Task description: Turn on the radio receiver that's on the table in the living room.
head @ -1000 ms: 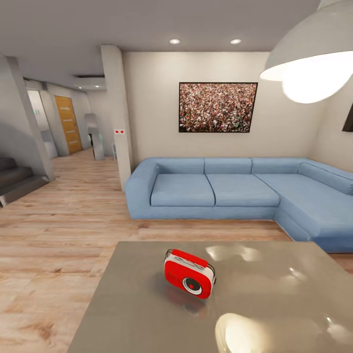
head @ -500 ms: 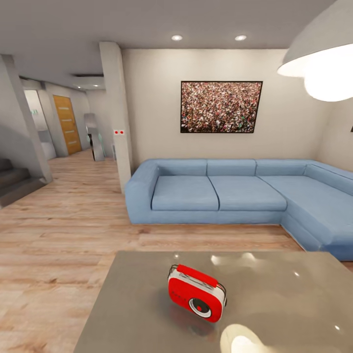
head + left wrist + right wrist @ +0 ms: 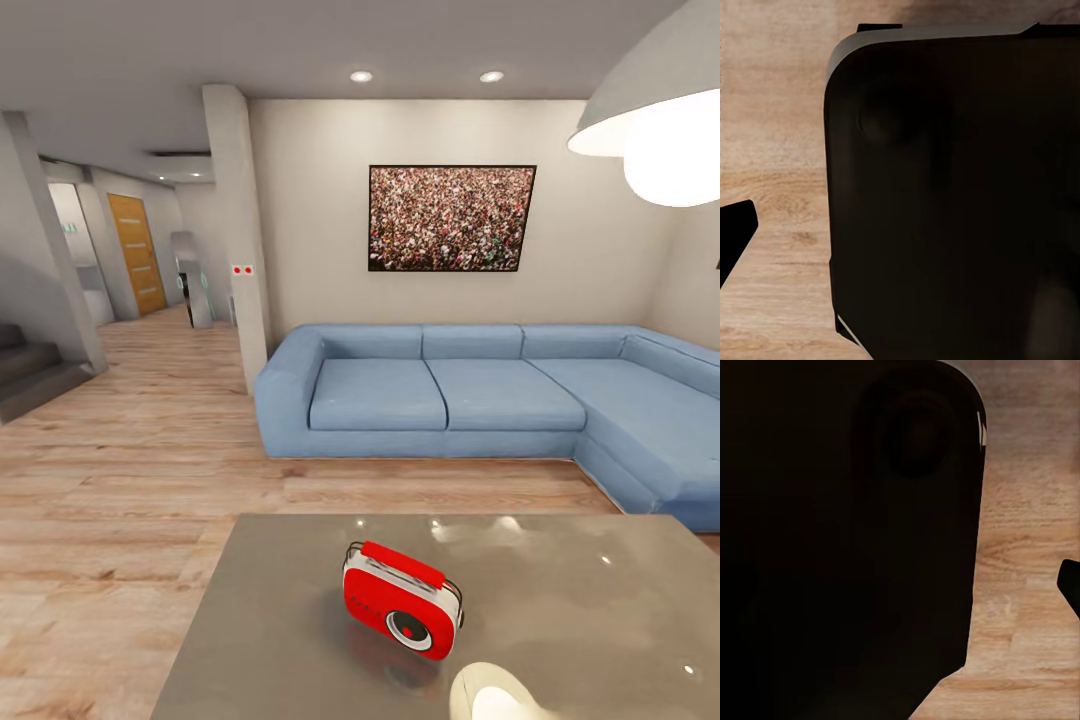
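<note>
The red radio receiver [image 3: 402, 599] stands on the glossy grey table [image 3: 560, 600] in the head view, low and just right of the picture's middle. It has a white trim band and a round dial on its front, and it is turned slightly to the left. A dark finger [image 3: 731, 238] shows at the edge of the left wrist view, and another dark finger [image 3: 1071, 583] at the edge of the right wrist view, both over wood floor. How the jaws stand cannot be made out.
A blue L-shaped sofa [image 3: 450, 390] stands behind the table under a crowd picture [image 3: 452, 218]. A lit pendant lamp [image 3: 660, 120] hangs at the upper right. Light wood floor [image 3: 120, 480] runs left towards a pillar [image 3: 240, 230], stairs [image 3: 30, 370] and a hallway. A dark part of the robot [image 3: 960, 195] fills much of both wrist views.
The head camera shifted during the first half second, so the radio sits lower and further right in the picture. It has not moved on the table since.
</note>
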Tool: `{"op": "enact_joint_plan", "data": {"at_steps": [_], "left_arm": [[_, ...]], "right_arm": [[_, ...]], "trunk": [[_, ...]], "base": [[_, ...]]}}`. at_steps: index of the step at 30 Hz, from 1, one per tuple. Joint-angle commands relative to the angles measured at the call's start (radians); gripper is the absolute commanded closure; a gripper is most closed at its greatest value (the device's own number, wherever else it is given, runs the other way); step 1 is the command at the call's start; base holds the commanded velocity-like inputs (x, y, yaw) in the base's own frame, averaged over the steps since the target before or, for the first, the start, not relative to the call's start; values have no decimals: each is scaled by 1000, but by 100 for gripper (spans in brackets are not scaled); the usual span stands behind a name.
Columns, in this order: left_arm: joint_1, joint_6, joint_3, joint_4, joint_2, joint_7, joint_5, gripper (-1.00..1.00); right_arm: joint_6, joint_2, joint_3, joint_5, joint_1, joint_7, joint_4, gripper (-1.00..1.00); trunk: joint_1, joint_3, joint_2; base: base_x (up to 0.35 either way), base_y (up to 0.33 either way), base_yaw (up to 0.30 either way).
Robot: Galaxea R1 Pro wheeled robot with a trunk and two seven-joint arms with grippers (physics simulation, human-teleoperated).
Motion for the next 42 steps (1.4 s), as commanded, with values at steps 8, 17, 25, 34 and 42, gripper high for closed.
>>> {"op": "enact_joint_plan", "data": {"at_steps": [8, 17, 25, 34, 42], "left_arm": [[0, 6, 1, 0, -3, -6, -1, -100], [0, 10, 0, 0, -10, -9, -2, -100], [0, 10, -1, 0, -9, -10, -2, -100], [0, 9, -1, 0, -9, -10, -1, -100], [0, 9, -1, 0, -8, -10, -1, -100]], "right_arm": [[1, 0, 0, -1, 0, 0, 0, -100], [3, -1, 0, -5, 0, 0, 0, -100], [6, -1, 0, -4, 0, 1, 0, -100], [2, 0, 0, -4, 0, 1, 0, -100], [0, 0, 1, -4, 0, 1, 0, -100]], "trunk": [[0, 0, 0], [-23, 19, 42], [-54, 44, 98], [-88, 72, 161], [-119, 97, 217]], "base": [[0, 0, 0], [0, 0, 0], [0, 0, 0], [0, 0, 0], [0, 0, 0]]}}
